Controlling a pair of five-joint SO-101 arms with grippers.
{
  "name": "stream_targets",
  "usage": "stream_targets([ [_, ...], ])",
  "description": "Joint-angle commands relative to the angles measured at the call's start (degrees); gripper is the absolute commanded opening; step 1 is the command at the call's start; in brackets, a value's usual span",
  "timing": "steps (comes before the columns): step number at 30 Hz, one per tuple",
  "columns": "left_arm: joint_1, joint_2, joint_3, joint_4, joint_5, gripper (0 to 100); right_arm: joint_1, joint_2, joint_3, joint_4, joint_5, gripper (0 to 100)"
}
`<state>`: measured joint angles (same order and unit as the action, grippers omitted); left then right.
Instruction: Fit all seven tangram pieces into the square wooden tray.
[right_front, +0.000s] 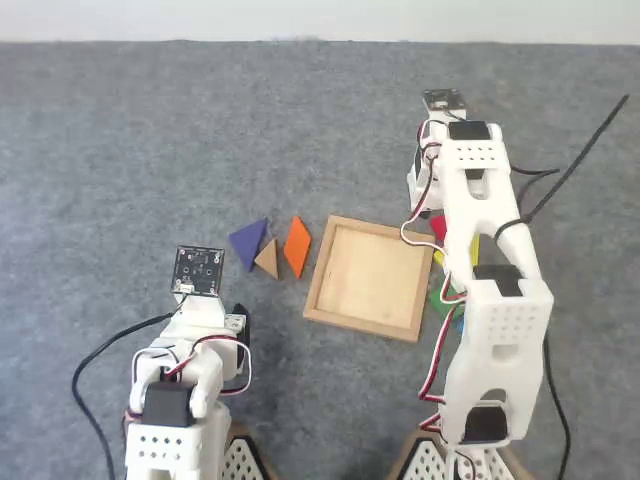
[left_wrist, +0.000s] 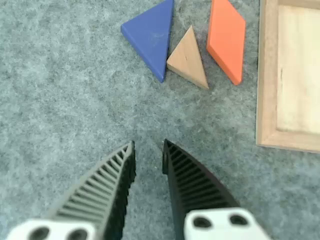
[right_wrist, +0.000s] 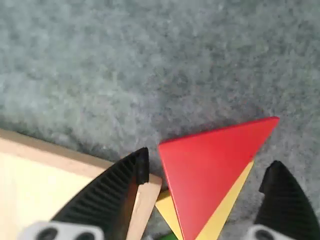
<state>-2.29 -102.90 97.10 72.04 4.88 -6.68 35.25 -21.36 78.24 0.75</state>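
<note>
Grey carpet (right_front: 120, 150) covers the table, with the square wooden tray (right_front: 322, 270) lying mid-table. At the tray's two o'clock the right gripper (right_wrist: 207, 175) is spread wide, one finger on each side of a red triangle piece (right_wrist: 210, 150) and not closed on it. The triangle overlaps a yellow piece (right_wrist: 222, 215). At eight o'clock the left gripper (left_wrist: 149, 150) is barely parted and holds nothing. At nine o'clock lie a blue triangle (left_wrist: 150, 35), an orange parallelogram (left_wrist: 226, 40) and a small plain wooden triangle (left_wrist: 189, 62).

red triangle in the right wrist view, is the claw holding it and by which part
Not held. The right claw is open astride the red triangle, with a clear gap on one side. The left claw is empty too.
</note>
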Motion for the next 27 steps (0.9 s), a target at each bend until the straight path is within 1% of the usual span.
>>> stream_targets([
  [1, 0.18, -1.14, -0.75, 0.35, -0.26, 9, 0.22, -0.66, -4.13, 2.42, -3.34, 36.2],
  [5, 0.18, -1.14, -0.75, 0.35, -0.26, 9, 0.22, 0.04, -4.04, 3.21, -5.54, 36.2],
  [13, 0.18, -1.14, -0.75, 0.35, -0.26, 9, 0.22, 5.41, -4.48, 1.27, -5.27, 36.1],
  [21, 0.18, -1.14, -0.75, 0.35, -0.26, 9, 0.31, 5.93, -4.40, 1.27, -5.27, 35.9],
  [23, 0.18, -1.14, -0.75, 0.35, -0.26, 9, 0.40, 5.67, -4.48, 1.19, -5.27, 32.5],
  [27, 0.18, -1.14, -0.75, 0.35, -0.26, 9, 0.40, 6.02, -4.48, -0.75, -5.54, 20.7],
])
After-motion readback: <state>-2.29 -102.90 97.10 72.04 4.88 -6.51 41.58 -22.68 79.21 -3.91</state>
